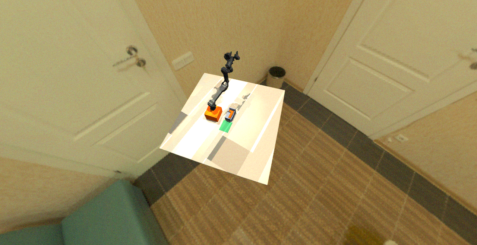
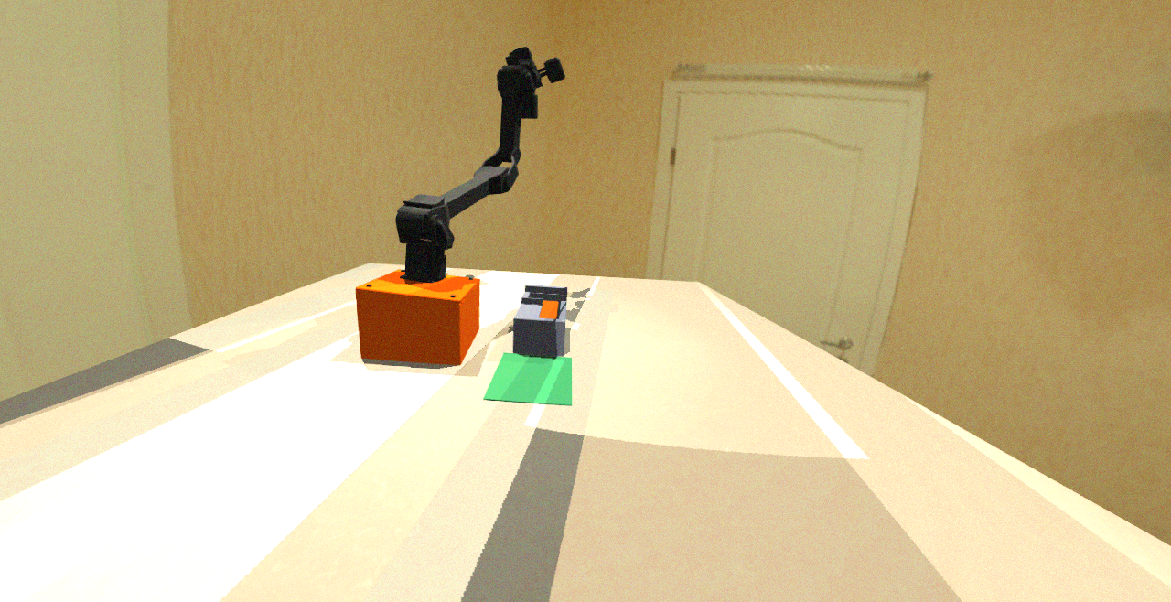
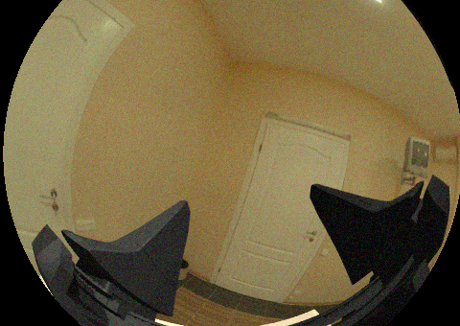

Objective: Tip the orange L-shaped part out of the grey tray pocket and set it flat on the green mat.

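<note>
The orange L-shaped part (image 1: 230, 113) (image 2: 549, 304) lies in the pocket of the small grey tray (image 1: 227, 118) (image 2: 536, 340) on the table. The green mat (image 1: 225, 127) (image 2: 530, 380) lies flat just in front of the tray. My gripper (image 1: 232, 56) (image 2: 543, 70) (image 3: 252, 201) is raised high above the table on the upright arm, far from the tray. Its fingers stand wide apart with nothing between them. The wrist view shows the fingers, walls and two doors; the tray and part are out of it.
The arm stands on an orange base block (image 1: 212, 114) (image 2: 417, 325) beside the tray. The table (image 1: 233, 156) (image 2: 703, 451) has patterned stripes. A bin (image 1: 276, 76) stands on the floor behind the table, and doors lie on both sides.
</note>
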Controlling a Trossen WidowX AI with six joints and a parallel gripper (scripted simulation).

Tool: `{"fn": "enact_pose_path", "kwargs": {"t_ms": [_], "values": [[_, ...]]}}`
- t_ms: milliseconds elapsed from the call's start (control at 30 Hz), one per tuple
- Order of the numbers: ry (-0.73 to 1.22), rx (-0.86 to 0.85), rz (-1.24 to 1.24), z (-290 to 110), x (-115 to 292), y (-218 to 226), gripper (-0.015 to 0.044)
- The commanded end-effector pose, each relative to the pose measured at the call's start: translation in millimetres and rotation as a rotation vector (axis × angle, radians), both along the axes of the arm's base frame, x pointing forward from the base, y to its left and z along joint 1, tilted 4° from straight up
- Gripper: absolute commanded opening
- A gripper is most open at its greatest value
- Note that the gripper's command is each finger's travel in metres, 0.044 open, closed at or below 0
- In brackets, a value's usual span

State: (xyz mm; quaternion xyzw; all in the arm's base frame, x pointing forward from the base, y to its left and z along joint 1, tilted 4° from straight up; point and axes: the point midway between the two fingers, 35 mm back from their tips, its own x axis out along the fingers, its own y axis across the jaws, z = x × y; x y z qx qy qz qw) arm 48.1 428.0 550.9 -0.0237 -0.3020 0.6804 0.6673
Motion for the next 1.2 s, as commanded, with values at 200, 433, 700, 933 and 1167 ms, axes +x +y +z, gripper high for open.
{"fn": "enact_pose_path", "kwargs": {"t_ms": [200, 433, 700, 933, 1167], "values": [[-0.151, 0.245, 0.025, 53.8, -51.6, -55.4, 0.0216], [-0.218, 0.584, -0.007, 111.9, -92.0, -146.9, 0.018], [-0.202, 1.041, -0.054, 156.7, -111.3, -297.1, 0.018], [-0.036, 1.385, -0.229, 159.8, -69.4, -425.7, 0.018], [0.264, 1.618, -0.444, 123.5, 16.1, -526.1, 0.018]]}}
